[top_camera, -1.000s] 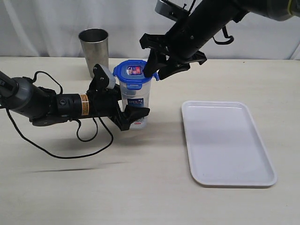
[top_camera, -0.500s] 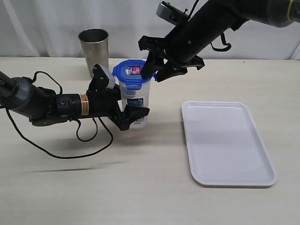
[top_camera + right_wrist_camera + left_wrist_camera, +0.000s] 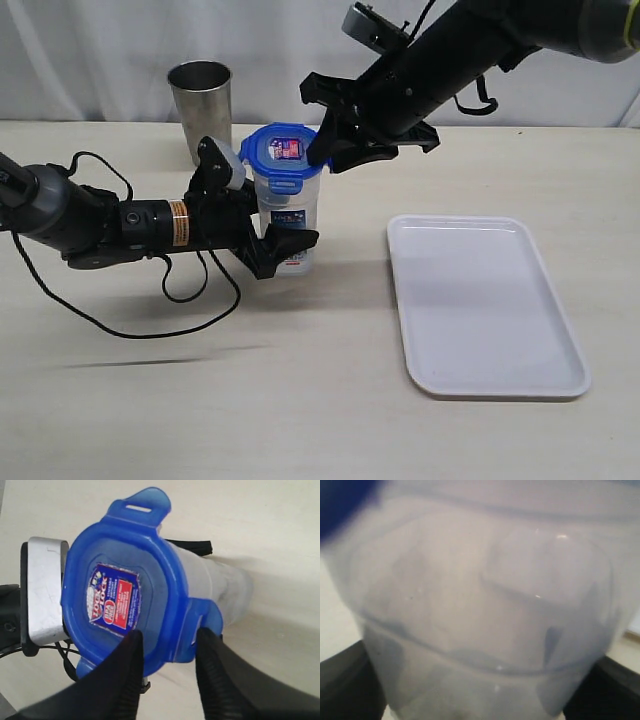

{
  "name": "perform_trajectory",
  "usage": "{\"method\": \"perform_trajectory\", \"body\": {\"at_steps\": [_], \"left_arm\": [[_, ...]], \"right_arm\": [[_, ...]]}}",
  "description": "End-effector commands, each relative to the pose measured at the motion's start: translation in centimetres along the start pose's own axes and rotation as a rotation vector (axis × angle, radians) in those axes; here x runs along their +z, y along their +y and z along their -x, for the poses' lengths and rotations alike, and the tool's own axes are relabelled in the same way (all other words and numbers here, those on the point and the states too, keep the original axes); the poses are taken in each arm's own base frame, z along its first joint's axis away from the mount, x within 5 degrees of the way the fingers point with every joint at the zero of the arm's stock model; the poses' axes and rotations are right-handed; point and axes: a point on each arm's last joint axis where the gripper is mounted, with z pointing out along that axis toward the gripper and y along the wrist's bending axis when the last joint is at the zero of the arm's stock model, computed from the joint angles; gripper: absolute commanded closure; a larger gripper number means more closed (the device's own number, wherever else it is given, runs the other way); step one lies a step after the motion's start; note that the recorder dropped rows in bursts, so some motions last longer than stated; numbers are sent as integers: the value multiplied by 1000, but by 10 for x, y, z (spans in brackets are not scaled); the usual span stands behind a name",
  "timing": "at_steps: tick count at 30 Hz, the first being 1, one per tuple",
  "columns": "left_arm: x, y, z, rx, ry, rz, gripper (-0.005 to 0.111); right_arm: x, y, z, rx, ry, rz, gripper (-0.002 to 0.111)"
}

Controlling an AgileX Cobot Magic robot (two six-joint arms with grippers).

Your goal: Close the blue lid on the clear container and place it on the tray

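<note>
blurred clear container (image 3: pixel 485 605), blue lid (image 3: pixel 340 500) edge, pincer fingers (image 3: pixel 342 685) flanking

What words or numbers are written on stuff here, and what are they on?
"LOCK LOCK": sticker on the round bright-blue plastic lid; its red part is too small to read.
Blue-and-white label on the tall clear plastic container: too small to read.
Yellow band on the left black arm: too blurred to read.
</note>
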Motion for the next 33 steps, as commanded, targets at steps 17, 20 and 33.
{"method": "perform_trajectory", "body": {"at_steps": [17,20,33], "left_arm": [[0,0,-2,-9,3,5,107],[0,0,-2,-9,3,5,107],[0,0,-2,-11,3,10,107]], "right_arm": [[-19,1,10,-89,-3,-22,59],[-31,-3,12,-84,-22,-19,59],[-11,-42,40,-405,-227,-246,104]]}}
